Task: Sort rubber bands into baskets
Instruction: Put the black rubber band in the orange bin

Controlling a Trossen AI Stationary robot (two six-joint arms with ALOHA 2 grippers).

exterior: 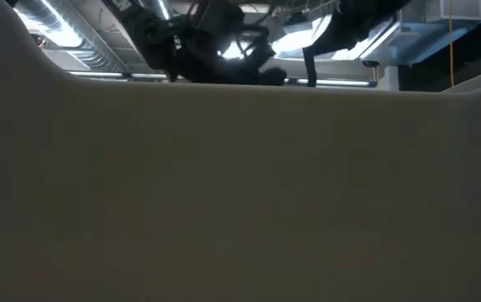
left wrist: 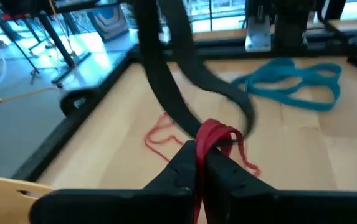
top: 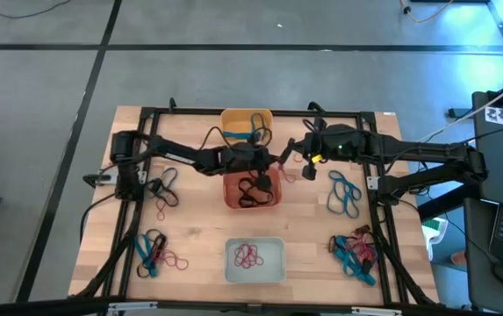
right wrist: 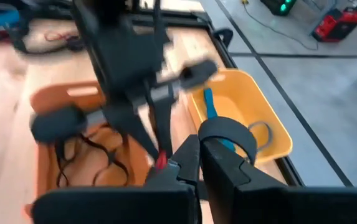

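Observation:
My left gripper point(top: 279, 163) and my right gripper point(top: 298, 160) are above the table, the right one higher, just right of the red-orange basket point(top: 230, 200). My left gripper point(left wrist: 201, 155) is shut on a red rubber band point(left wrist: 214, 133). My right gripper point(right wrist: 198, 152) is shut on a black rubber band point(right wrist: 229, 132). In the left wrist view that black band point(left wrist: 166, 74) runs past the red one. The yellow-orange basket point(top: 233, 117) holds a teal band. The whitish basket point(top: 232, 272) holds red bands. My left gripper pinches the red band between its two fingertips at a bunched fold point(left wrist: 207, 144). The fingers come level from the table's left. The band is lifted clear of the table. My right gripper pinches the black band point(right wrist: 210, 138) between its fingertips, coming from the table's right. A loop of it point(right wrist: 243, 138) arches over the fingers.
Loose bands lie on the wood: teal ones point(top: 345, 195) at the right, a mixed heap point(top: 356, 250) near right, teal and red ones point(top: 156, 251) near left, dark ones point(top: 165, 186) at the left. A thin red band point(left wrist: 161, 134) lies below the grippers. A pale wall point(exterior: 240, 193) fills the low view.

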